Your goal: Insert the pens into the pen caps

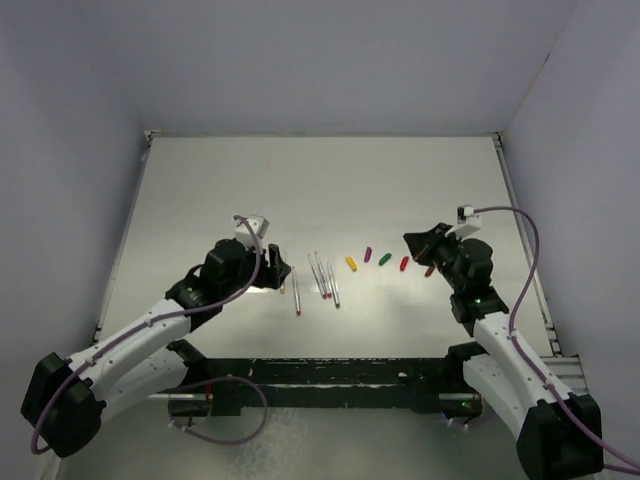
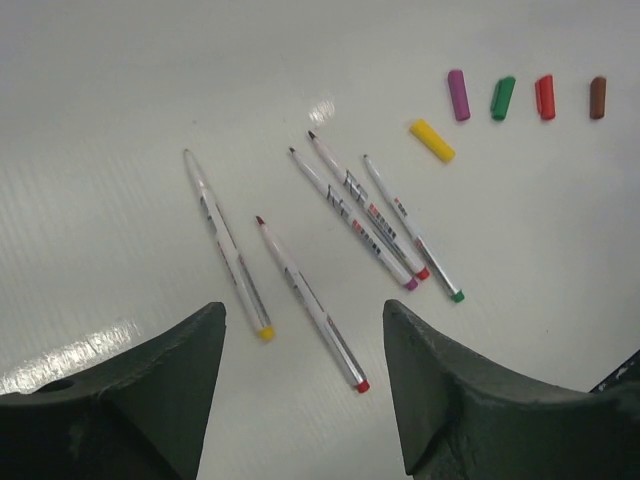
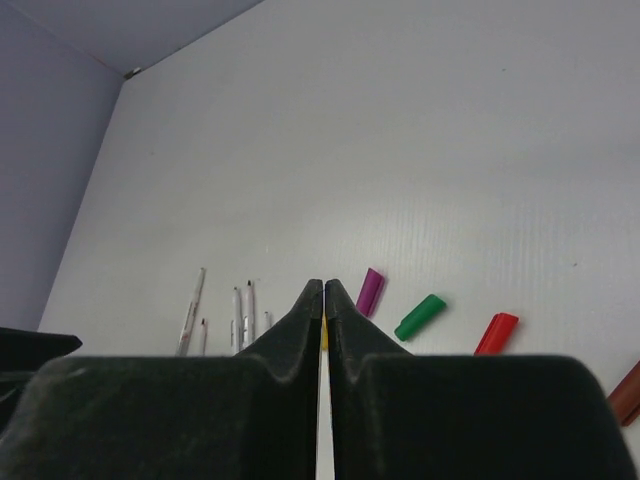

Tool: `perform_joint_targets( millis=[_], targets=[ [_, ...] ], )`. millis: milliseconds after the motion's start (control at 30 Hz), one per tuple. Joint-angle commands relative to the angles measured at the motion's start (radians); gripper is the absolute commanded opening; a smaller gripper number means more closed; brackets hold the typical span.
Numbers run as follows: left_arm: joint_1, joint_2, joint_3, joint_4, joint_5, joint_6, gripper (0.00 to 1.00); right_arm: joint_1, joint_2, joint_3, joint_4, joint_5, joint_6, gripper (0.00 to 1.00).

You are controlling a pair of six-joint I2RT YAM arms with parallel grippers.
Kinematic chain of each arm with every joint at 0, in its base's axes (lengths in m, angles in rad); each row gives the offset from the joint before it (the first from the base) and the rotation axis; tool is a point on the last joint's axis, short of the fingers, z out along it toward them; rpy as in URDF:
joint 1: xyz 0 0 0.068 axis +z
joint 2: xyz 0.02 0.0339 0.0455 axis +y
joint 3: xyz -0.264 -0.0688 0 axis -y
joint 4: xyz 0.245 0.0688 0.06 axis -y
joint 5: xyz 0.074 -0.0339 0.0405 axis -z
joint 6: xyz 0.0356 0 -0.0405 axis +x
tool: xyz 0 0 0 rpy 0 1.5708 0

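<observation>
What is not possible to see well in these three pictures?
Yellow cap: right wrist view, nearly all hidden behind the shut right gripper.
Dark red cap: right wrist view, cut off by the right edge.
Pens: right wrist view, lower ends hidden behind the gripper; top view, tip colours too small to tell.

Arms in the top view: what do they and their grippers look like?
Both the left arm and right arm have white link shells with black joints and bases. A purple cable loops along each. The left gripper and right gripper have matte dark, wedge-shaped fingers.
</observation>
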Motion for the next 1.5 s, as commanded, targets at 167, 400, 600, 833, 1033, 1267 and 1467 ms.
perform_joint_targets(
  millis=[167, 400, 600, 833, 1033, 1267, 1467],
  targets=[
    [-0.200, 0.088, 0.073, -0.212, -0.328, -0.155, 0.70, 0.174, 0.018, 0.088, -0.067, 0.219, -0.130, 0.17],
    [-0.212, 0.118, 0.051, -0.166, -0.339, -0.183, 0.85, 0.319, 0.176, 0.180, -0.089, 0.354, -0.202, 0.58],
    [-0.212, 0.202, 0.104, -0.204, -0.403, -0.173, 0.88, 0.329, 0.252, 0.212, -0.084, 0.319, -0.231, 0.68],
    [-0.212, 0.354, 0.240, -0.316, -0.510, -0.176, 0.91, 0.330, 0.251, 0.215, -0.070, 0.330, -0.279, 0.68],
    [-0.199, 0.402, 0.292, -0.332, -0.471, -0.176, 0.91, 0.329, 0.287, 0.232, -0.066, 0.331, -0.282, 0.69],
    [-0.199, 0.328, 0.191, -0.223, -0.460, -0.193, 0.99, 0.330, 0.321, 0.243, -0.054, 0.321, -0.281, 0.70],
    [-0.199, 0.276, 0.180, -0.256, -0.528, -0.211, 0.99, 0.330, 0.343, 0.235, -0.037, 0.307, -0.270, 0.69]
  ],
)
